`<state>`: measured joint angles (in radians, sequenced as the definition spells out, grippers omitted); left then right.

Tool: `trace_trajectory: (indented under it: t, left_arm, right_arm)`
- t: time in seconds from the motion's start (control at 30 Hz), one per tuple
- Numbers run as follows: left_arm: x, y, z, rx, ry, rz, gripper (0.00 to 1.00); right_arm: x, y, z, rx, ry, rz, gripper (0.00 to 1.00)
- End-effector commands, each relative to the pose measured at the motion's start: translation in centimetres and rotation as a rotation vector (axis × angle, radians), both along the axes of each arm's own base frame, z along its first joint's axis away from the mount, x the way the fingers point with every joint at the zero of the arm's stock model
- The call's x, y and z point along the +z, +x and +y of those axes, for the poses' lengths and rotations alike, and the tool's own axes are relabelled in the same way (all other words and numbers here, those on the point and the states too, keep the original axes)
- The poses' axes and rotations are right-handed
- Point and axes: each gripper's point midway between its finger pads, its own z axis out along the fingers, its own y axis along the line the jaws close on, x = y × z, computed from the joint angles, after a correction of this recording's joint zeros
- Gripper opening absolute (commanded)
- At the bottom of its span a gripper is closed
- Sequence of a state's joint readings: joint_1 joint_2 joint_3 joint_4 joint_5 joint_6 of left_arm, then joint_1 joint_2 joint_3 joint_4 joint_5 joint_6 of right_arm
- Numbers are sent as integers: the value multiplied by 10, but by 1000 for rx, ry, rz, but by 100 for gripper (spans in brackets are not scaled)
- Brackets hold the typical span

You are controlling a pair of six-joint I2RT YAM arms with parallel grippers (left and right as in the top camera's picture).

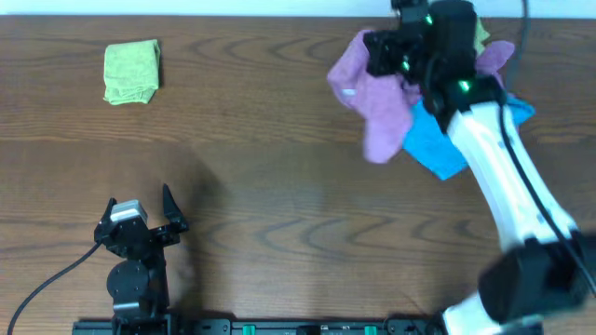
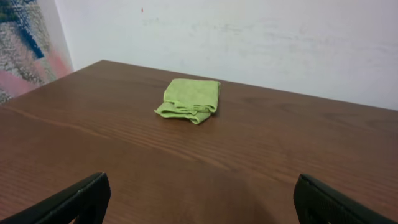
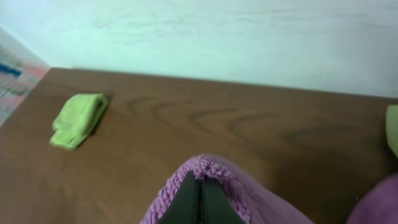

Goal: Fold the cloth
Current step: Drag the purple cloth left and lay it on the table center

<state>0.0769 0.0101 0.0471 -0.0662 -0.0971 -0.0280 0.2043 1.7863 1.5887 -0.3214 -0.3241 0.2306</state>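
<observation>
Your purple cloth hangs in the air over the upper right of the worktop, one fold pinched in the right tool.

The left arm, lower left, is black with a silvery block behind its claw and a trailing black cable, while the right arm, at right, has a white link, black joints and green lights.

I count five cloths over the worktop: one folded green cloth, one blue cloth, two purple ones, the cloth and a second purple cloth, plus one yellow-green sliver. Two arms: left arm and right arm.
</observation>
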Motion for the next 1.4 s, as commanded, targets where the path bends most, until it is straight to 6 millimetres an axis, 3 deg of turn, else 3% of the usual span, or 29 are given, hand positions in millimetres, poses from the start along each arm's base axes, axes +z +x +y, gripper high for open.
trace_trajectory:
  t: [0.0, 0.13, 0.23, 0.4, 0.47, 0.57, 0.6, 0.67, 0.7, 0.73, 0.77, 0.83, 0.97, 1.1, 1.17, 1.27, 1.37]
  left_arm:
    - [-19, 0, 3, 12, 4, 45, 95]
    - [-19, 0, 2, 12, 4, 45, 95]
    - [-19, 0, 3, 13, 4, 45, 95]
    - [-19, 0, 3, 12, 4, 45, 95]
    - [-19, 0, 3, 12, 4, 45, 95]
    - [-19, 0, 3, 12, 4, 45, 95]
    - [-19, 0, 3, 13, 4, 45, 96]
    - [-19, 0, 3, 12, 4, 45, 95]
    - [-19, 0, 3, 12, 4, 45, 95]
    - [-19, 0, 3, 12, 4, 45, 96]
    - [-19, 0, 3, 12, 4, 45, 96]
    - [-19, 0, 2, 12, 4, 45, 95]
    - [-19, 0, 3, 12, 4, 45, 96]
    - [-19, 0, 3, 12, 4, 45, 95]
    - [-19, 0, 3, 12, 4, 45, 95]
    - [-19, 0, 3, 13, 4, 45, 95]
    - [-19, 0, 3, 12, 4, 45, 96]
  right_arm:
    - [7, 31, 4, -30, 21, -21, 2]
    - [23, 63, 5, -68, 28, -66, 2]
    - [39, 73, 10, -62, 35, -97, 1]
    - [27, 54, 47, 26, -14, -49, 2]
    - [12, 27, 84, 146, -35, 17, 2]
    - [-9, -32, 145, 392, -24, 141, 2]
    - [-19, -71, 174, 536, -34, 201, 1]
    - [-39, -137, 209, 777, -140, 239, 2]
    - [-47, -160, 218, 858, -205, 235, 34]
    - [-52, -171, 223, 892, -257, 226, 99]
    - [-57, -170, 222, 872, -305, 219, 99]
    - [-67, -146, 204, 748, -446, 191, 99]
    - [-79, -109, 166, 620, -478, 221, 99]
    - [-128, -81, 124, 475, -445, 407, 99]
    - [-150, -80, 118, 483, -404, 481, 97]
    - [-166, -81, 120, 505, -372, 525, 78]
    - [-181, -81, 120, 504, -388, 548, 41]
